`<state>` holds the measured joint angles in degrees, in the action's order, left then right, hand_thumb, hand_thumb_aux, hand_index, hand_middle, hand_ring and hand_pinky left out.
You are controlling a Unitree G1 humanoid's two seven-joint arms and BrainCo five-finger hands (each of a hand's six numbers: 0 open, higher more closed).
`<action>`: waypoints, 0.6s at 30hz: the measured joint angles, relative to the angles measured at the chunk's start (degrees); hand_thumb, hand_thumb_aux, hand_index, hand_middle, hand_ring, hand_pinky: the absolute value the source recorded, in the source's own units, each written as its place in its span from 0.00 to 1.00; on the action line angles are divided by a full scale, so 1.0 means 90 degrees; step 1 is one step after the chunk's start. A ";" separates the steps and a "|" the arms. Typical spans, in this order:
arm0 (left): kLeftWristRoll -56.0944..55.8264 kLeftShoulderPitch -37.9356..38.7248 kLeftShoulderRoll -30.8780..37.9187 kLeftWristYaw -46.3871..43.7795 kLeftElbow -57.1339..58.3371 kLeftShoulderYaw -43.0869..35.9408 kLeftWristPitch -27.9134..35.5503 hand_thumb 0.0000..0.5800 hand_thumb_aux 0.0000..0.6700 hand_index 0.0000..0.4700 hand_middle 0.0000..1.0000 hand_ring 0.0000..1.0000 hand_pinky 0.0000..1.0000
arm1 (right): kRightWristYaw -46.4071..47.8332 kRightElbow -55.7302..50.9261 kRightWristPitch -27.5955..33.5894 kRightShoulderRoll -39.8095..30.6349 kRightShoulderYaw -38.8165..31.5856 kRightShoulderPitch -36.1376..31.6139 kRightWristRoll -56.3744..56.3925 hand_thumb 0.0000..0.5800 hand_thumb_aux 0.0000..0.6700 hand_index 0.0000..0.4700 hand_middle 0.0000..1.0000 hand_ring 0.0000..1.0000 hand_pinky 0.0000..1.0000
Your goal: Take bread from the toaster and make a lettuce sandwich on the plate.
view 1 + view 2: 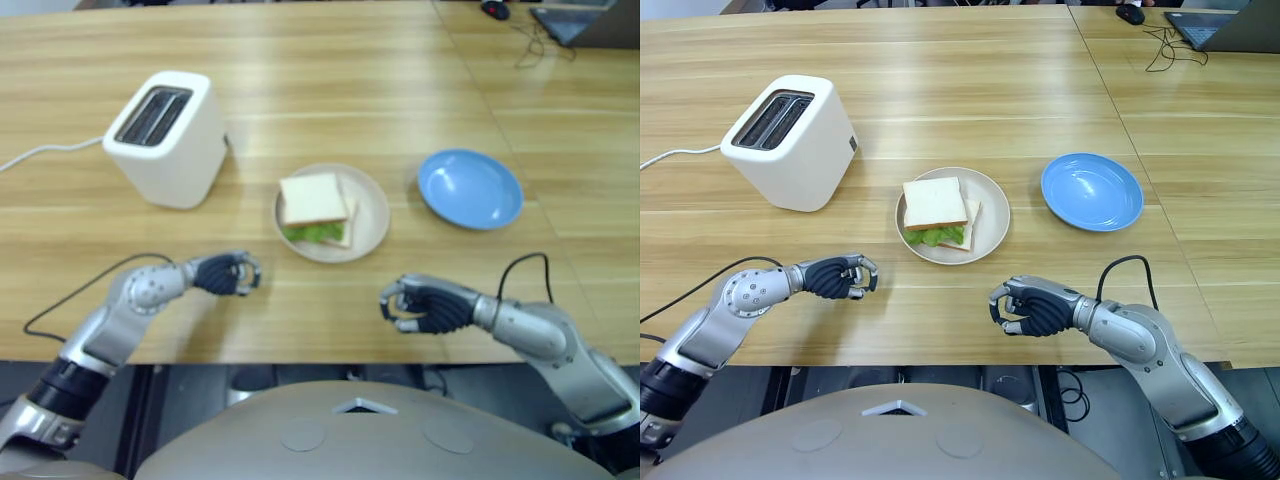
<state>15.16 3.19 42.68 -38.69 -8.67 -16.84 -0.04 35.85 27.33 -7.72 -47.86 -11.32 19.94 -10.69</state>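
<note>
Starting at the left, I see 1 white toaster (790,140) on the far-left part of the table (960,90). Its 2 slots (772,115) run near-left to far-right and both look dark, so I judge the bread is out. My left hand (838,277) sits by the table's near edge, fingers curled in and holding nothing. The 1 cream plate (998,215) is in the middle, far of both my hands and between them: far-right of my left hand, far-left of my right. On it lies 1 sandwich (318,208), made of 2 bread slices with 1 layer of lettuce (935,237) between them. The top slice (934,203) is shifted left, so the bottom slice (972,228) peeks out on the right. The slices are close to square, so no long axis matters, and neither hand is clearly nearer. My right hand (1032,308) is likewise curled and holding nothing by the near edge. Further right sits 1 blue plate (1092,190). I judge the sandwich built, with at most squaring the top slice left to do.
</note>
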 measured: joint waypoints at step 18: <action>0.1008 -0.2755 -0.2504 0.1015 0.3962 -0.1120 -0.0332 0.77 0.52 0.51 1.00 1.00 1.00 | -0.3015 -0.6773 -0.0730 0.2219 -0.2163 -0.4917 -0.3485 1.00 1.00 0.98 1.00 1.00 1.00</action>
<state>24.22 -21.61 20.14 -29.55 26.99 -26.92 -3.03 8.71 -33.63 -14.28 -27.89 -30.78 -24.31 -42.06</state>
